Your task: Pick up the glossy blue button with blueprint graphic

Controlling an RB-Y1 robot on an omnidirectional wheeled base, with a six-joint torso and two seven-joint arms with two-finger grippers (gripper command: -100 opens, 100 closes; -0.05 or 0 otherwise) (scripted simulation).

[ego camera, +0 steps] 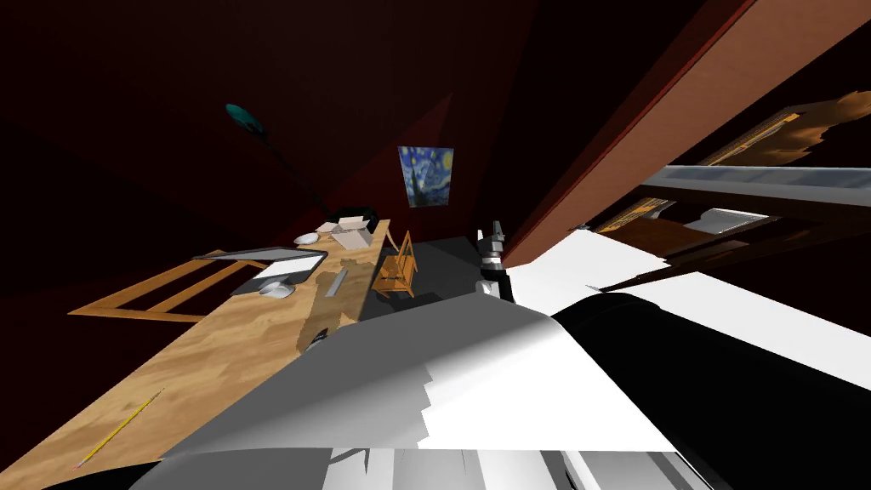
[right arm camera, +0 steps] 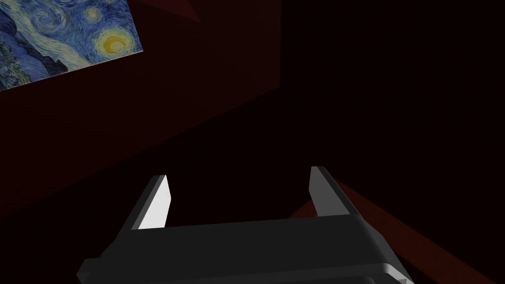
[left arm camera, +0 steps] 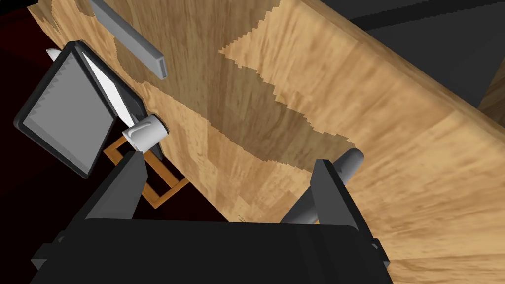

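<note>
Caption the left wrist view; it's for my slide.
Open left pincer over a wooden desk, grey cylinder close by, white cup and dark-framed screen beyond.

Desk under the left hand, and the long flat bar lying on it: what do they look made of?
The desk looks like light wood with a matte finish: streaky brown grain runs along it. The flat bar is plain grey and smooth, without grain or shine; plastic or metal, the look leaves it open.
</note>
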